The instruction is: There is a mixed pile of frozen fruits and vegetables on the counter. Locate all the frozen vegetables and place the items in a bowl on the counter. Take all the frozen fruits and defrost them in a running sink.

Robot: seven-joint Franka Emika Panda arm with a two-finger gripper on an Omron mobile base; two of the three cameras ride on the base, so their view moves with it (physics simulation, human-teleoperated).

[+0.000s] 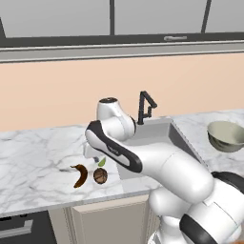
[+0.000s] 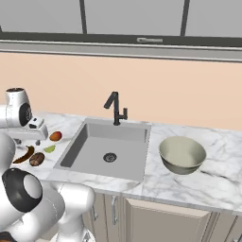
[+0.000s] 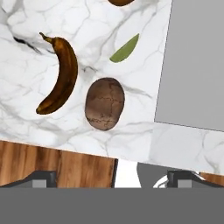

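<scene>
Your arm (image 1: 157,164) is glossy white with rounded, bulky links, black bands at joints, and a dark-capped wrist.

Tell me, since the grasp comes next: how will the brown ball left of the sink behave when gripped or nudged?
The brown ball looks rounded and slightly oval, so a nudge would probably roll it across the counter, perhaps toward the curved brown piece beside it. Its cracked, rough skin suggests decent grip. It seems stiff, not floppy. The open tool looks wide enough.
</scene>
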